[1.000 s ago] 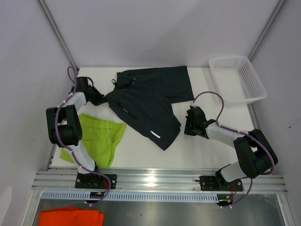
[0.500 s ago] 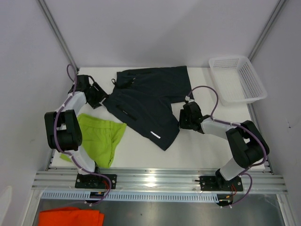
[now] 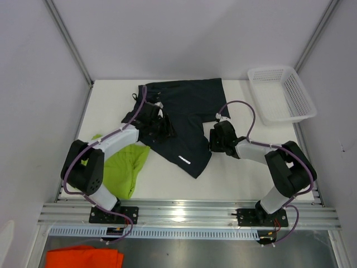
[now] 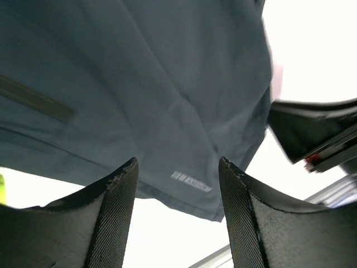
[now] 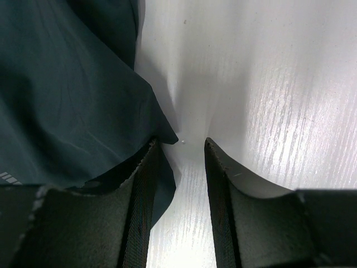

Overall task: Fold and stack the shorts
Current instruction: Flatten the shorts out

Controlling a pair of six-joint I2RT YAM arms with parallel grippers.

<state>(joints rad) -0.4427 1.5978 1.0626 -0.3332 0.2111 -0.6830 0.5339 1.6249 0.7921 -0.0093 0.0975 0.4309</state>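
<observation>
The dark navy shorts lie spread and crumpled across the middle of the table. The lime green shorts lie at the near left, partly under the left arm. My left gripper hovers open over the dark pair's left half. In the left wrist view the left gripper has nothing between its fingers, and the dark fabric with a small white logo lies below. My right gripper stands open at the dark pair's right edge. The right gripper is low on the table, its left finger touching the fabric edge.
A white mesh basket stands at the back right corner. An orange cloth lies below the metal rail at the near left, off the table. White walls close in both sides.
Both grippers went from shut to open. The left arm swung from the table's far left over the dark shorts. The right gripper slid left up to the shorts' edge.
</observation>
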